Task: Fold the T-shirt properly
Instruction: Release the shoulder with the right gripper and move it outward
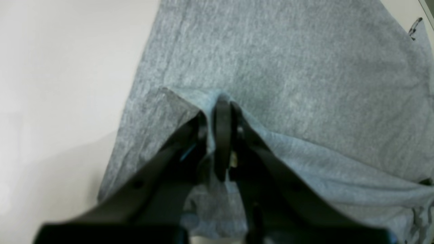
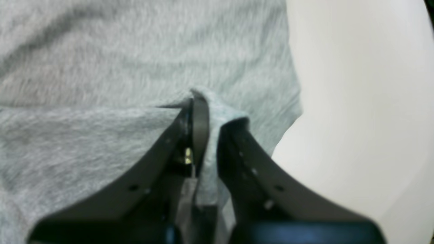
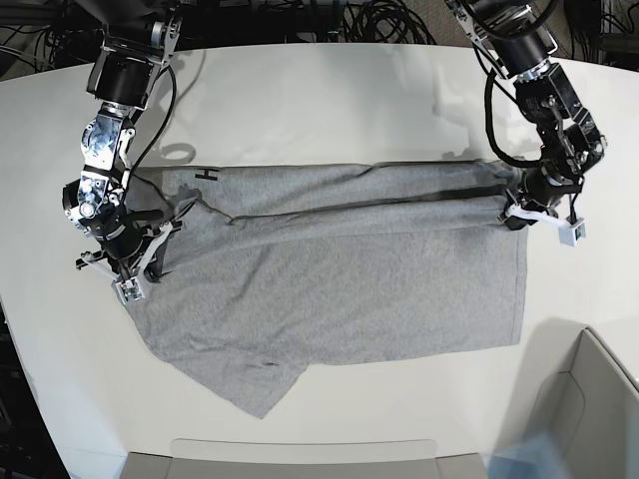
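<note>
The heather-grey T-shirt (image 3: 349, 269) lies spread across the white table (image 3: 329, 100), its upper edge doubled over into a long fold. A bit of black lettering (image 3: 205, 176) shows near its left end. At the right end of the fold in the base view, my left gripper (image 3: 514, 205) is shut on the cloth. The left wrist view has grey fabric (image 1: 288, 67) bunched between the black fingers (image 1: 222, 135). My right gripper (image 3: 150, 235) is at the shirt's left side. In the right wrist view a ridge of cloth (image 2: 212, 135) sits pinched between its fingers (image 2: 200, 125).
A pale open box (image 3: 589, 399) stands at the front right corner. A flat grey tray edge (image 3: 300, 459) runs along the front. Dark cables (image 3: 329, 20) lie behind the table's far edge. Bare white tabletop surrounds the shirt.
</note>
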Available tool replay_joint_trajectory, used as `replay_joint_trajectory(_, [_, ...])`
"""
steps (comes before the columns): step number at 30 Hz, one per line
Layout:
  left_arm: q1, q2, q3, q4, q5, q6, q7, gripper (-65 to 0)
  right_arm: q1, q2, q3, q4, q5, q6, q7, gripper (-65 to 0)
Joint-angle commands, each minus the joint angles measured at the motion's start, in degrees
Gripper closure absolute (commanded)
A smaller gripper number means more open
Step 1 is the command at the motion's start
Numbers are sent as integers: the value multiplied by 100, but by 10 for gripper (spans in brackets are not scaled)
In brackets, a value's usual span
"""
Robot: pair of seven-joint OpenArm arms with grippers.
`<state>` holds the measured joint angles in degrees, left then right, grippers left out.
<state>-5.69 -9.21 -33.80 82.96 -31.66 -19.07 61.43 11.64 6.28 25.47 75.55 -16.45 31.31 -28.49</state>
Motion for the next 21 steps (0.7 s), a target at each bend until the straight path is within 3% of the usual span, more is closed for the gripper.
replay_joint_trajectory(1, [-68, -77, 0, 104, -74, 4, -99, -74, 194, 44, 33, 89, -4, 21, 146, -75])
replay_joint_trajectory(4, [-59, -77, 0, 122, -74, 13, -99, -178, 194, -9, -11, 107, -83, 56, 146, -194])
replay_joint_trajectory(8, [-59, -156, 9, 183, -74, 13, -11, -204, 194, 18, -143, 186, -83, 73, 146, -317])
replay_joint_trajectory(13, [99, -164, 105, 632, -74, 21, -11, -205, 142, 18, -99, 581, -48, 73, 111, -321])
replay_joint_trajectory(19, [451, -164, 123, 1062, -74, 21, -11, -206, 1, -184, 912, 1118, -48, 91, 102, -321])
replay_joint_trajectory(21, [609, -164, 123, 1089, -74, 21, -11, -206, -96, -202, 1360, 1188, -48, 320, 93, -321])
